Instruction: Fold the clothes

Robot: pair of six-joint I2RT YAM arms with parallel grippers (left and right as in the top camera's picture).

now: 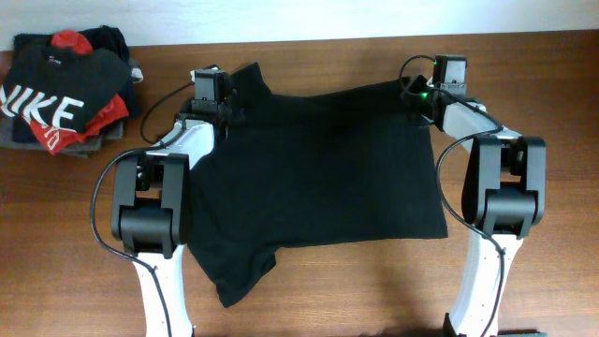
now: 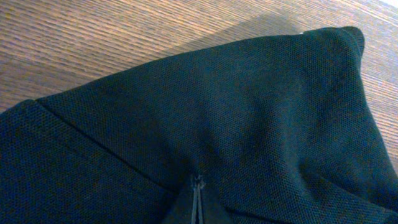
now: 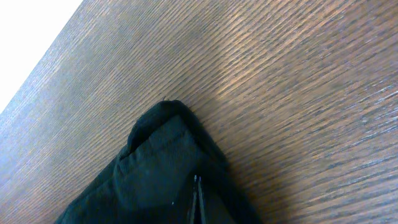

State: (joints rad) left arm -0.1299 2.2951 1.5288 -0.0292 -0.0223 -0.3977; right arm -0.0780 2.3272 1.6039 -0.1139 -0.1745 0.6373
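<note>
Two arms: both reach from the near edge of the brown wood-grain table point(image 1: 328, 295) to the far edge of the spread cloth, one at each side.
Task item: a plain black short-sleeved T-shirt point(image 1: 318, 178) of thin soft fabric lies mostly flat in the middle of the table, turned sideways.
Sleeves: one sleeve point(image 1: 236, 273) points toward the near left; the other point(image 1: 251, 80) sits at the far left, just beside the left arm's wrist.
Left gripper point(image 2: 198, 193): the jaws are pressed together on the T-shirt's fabric near a shoulder seam. The cloth rises in folds around the fingers and fills most of the left wrist view.
Right gripper point(image 3: 196, 193): the jaws are pinched together on the T-shirt's far right corner. A hemmed tip of fabric sticks out past the fingers over bare wood.
Cloth between the grips: the far edge runs from one gripper to the other with a slight sag and soft wrinkles.
Right edge of the cloth: fairly straight, running down beside the right arm.
Far left corner of the table: a pile of folded garments point(image 1: 28, 140), well apart from the T-shirt.
Top of the pile: a black shirt with large white letters point(image 1: 56, 80), lying over a red garment point(image 1: 110, 114).
</note>
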